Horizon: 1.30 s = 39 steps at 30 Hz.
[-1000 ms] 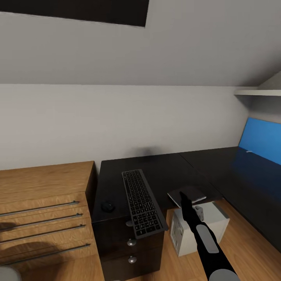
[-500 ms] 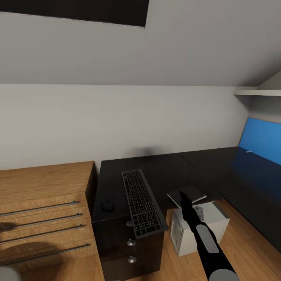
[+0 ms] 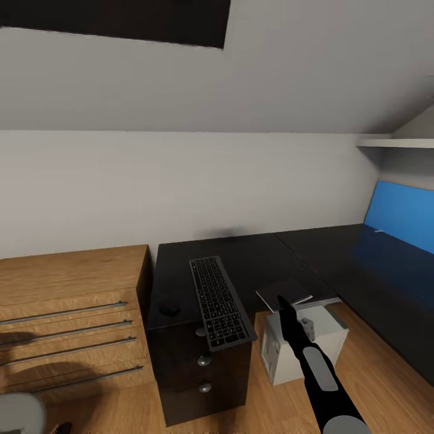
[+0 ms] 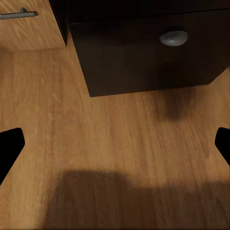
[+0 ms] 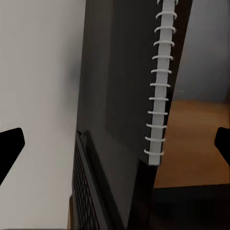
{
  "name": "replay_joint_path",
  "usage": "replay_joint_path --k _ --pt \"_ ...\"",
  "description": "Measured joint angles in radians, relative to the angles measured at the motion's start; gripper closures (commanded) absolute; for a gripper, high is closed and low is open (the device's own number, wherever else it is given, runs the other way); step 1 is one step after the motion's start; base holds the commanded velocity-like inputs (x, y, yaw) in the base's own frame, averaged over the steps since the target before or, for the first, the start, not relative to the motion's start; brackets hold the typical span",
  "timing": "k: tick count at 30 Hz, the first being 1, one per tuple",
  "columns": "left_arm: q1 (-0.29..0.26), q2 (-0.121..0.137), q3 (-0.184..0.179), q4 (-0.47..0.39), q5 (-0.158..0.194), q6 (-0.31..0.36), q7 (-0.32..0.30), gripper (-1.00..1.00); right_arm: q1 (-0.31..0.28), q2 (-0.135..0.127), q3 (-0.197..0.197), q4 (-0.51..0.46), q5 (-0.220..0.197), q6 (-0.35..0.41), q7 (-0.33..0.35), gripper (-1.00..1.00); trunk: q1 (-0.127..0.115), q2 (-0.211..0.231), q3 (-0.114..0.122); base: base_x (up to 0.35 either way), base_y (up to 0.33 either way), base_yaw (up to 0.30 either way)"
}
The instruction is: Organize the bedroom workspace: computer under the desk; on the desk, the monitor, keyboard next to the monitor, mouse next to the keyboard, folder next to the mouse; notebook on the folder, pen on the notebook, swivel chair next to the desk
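**View pulled back and swung a little; nothing on the worktop disturbed**

Over the last half second the whole head view has shifted: the worktop [image 3: 253, 259], the wooden cabinet [image 3: 66, 271] and the blue back panel [image 3: 401, 214] are all displaced together and drawn slightly smaller. This is taken as a move of the camera, not of the things. Relative to one another, nothing is seen to have been shifted.

The keyboard [image 3: 220, 308] lies lengthwise on the worktop above the drawers, its near end overhanging the front edge. The mouse [image 3: 169, 310] is set just beside it, on the cabinet side. The notebook [image 3: 283, 291] lies at the worktop's inner edge, apart from the keyboard. The computer [image 3: 274, 355] is seen on the floor beneath that edge.

The right gripper [image 3: 284, 308] is held just short of the notebook. In the right wrist view its jaws are spread wide, nothing is grasped, and the spiral binding is framed between them. The left gripper [image 4: 115, 148] is likewise released, pointed down at the plank floor [image 4: 96, 124] near a drawer knob [image 4: 173, 37].

The notebook is judged not yet picked up, so the stack on the folder is still to be built.
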Motion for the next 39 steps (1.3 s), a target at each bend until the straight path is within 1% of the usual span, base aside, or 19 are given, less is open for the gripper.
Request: replay_joint_path --k 8,18,25,29,30,31,32,33,36,39 --pt "0.0 0.0 0.0 0.0 0.0 0.0 0.0 -1.0 0.0 0.0 0.0 0.0 0.001 0.0 0.001 -1.0 0.0 0.0 0.0 -0.059 -0.009 0.0" --pt "0.0 0.0 0.0 0.0 0.0 0.0 0.0 -1.0 0.0 0.0 0.0 0.0 0.002 0.0 0.001 -1.0 0.0 0.0 0.0 -0.17 -0.124 0.0" --pt "0.0 0.001 0.001 0.001 0.0 0.0 0.002 -1.0 0.0 -0.001 -0.001 0.001 0.005 -0.004 0.002 -1.0 0.0 0.0 0.0 -0.043 -0.032 0.0" --pt "0.0 0.001 0.005 0.022 0.001 0.002 0.003 -1.0 0.0 -0.014 -0.001 0.004 0.006 -0.005 0.002 -1.0 -0.016 0.028 0.012 -0.005 -0.003 0.0" --pt "0.0 0.002 0.013 0.03 0.002 0.003 0.004 -1.0 0.0 -0.025 -0.001 0.011 0.007 -0.006 0.002 -1.0 -0.019 0.035 0.016 -0.002 -0.002 0.0" --pt "0.0 0.002 0.018 0.033 0.002 0.003 0.004 -1.0 0.001 -0.03 0.0 0.018 0.007 -0.007 0.002 -1.0 -0.023 0.042 0.019 -0.002 -0.002 0.0" --pt "0.0 0.002 0.018 0.033 0.002 0.003 0.004 -1.0 0.001 -0.03 0.0 0.018 0.007 -0.007 0.002 -1.0 -0.027 0.049 0.022 -0.001 -0.001 0.0" --pt "0.0 0.002 0.028 0.038 0.002 0.005 0.003 -1.0 0.001 -0.039 0.001 0.036 0.008 -0.008 0.001 -1.0 -0.031 0.056 0.025 -0.001 -0.001 0.0" --pt "0.0 0.002 0.039 0.046 0.002 0.008 0.004 -1.0 0.001 -0.048 0.002 0.072 0.012 -0.01 0.002 -1.0 -0.042 0.077 0.034 0.0 0.0 0.0" --pt "0.0 0.002 0.046 0.065 0.002 0.01 0.004 -1.0 0.001 -0.055 0.006 0.117 0.041 -0.024 0.002 -1.0 -0.054 0.098 0.044 0.0 0.0 0.0"
